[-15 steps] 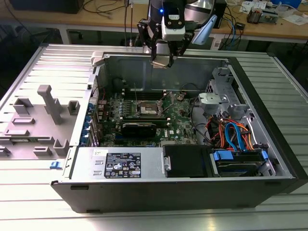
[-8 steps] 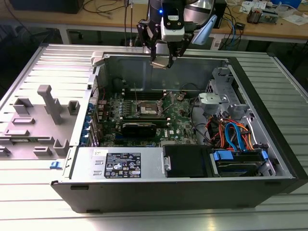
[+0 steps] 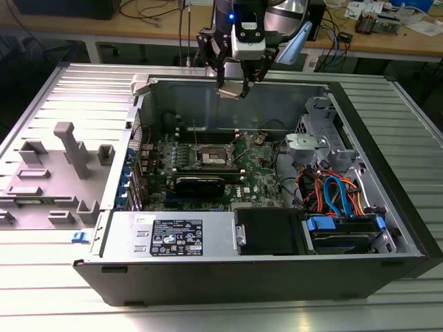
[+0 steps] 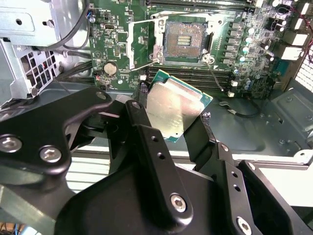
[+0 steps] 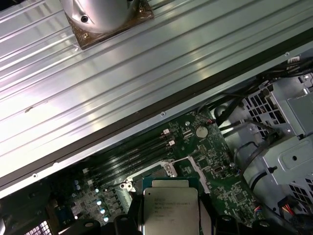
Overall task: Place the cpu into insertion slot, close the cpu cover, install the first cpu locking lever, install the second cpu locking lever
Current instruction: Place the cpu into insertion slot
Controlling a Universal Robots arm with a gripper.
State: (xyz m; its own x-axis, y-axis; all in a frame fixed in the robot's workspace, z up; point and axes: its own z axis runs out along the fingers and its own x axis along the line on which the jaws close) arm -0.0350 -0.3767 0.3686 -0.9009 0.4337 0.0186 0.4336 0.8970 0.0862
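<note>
The gripper [image 4: 171, 112] is clenched on the cpu [image 4: 181, 103] (flat square, dull silver top, green edge), held between both fingers. Beyond the fingertips, on the green board, the insertion slot [image 4: 183, 39] lies uncovered, with the cpu cover [image 4: 146, 59] swung open beside it.

**Gripper clamped on a chip, wrist pointing down**

In the exterior view the arm's wrist [image 3: 248, 34] hangs straight down from the upper edge of the picture, with the gripper [image 3: 232, 84] at its lower end. In the second wrist view two black fingers [image 4: 146, 139] stand on either side of the chip [image 4: 177, 108]. They press on its opposite edges and hold it in the air, its flat metal face toward the camera.
</note>
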